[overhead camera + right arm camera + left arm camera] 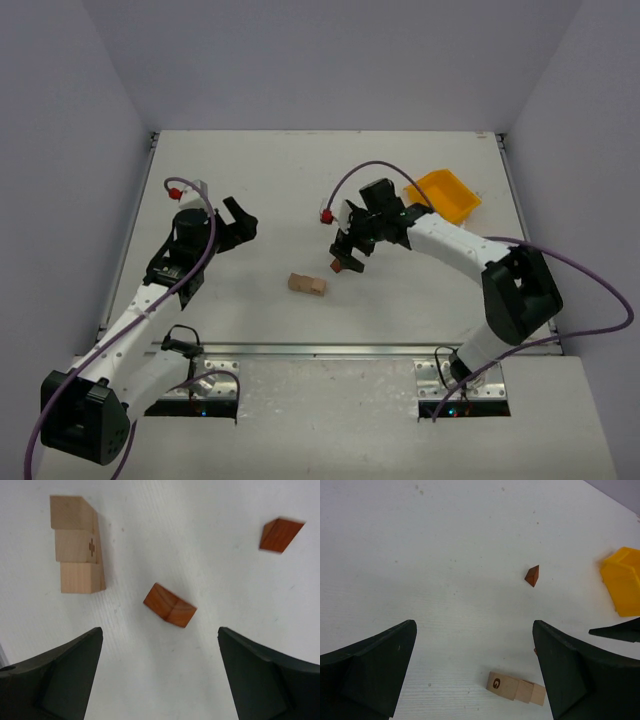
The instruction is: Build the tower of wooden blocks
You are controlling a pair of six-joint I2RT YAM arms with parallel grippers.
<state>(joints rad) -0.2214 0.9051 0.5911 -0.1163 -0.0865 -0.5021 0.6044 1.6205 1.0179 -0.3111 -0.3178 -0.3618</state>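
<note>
Bearing a dark "G": one pale tan block [501,686].

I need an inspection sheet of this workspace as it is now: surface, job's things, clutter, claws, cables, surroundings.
Surface: white table, mostly bare, with a few small specks.
Job's things: three pale tan blocks lie touching in a row; one reddish-brown block lies apart beside them; a second reddish-brown block lies farther off. Nothing is stacked.
Clutter: yellow bin at the far right of the table.
Grippers: left claw open, empty; right claw open over the nearer reddish-brown block, holding nothing.
Cables: purple cables loop along both arms, away from the blocks.
Surroundings: plain grey walls on three sides; metal rails along the table edges and metal mounting plates at the front.
</note>
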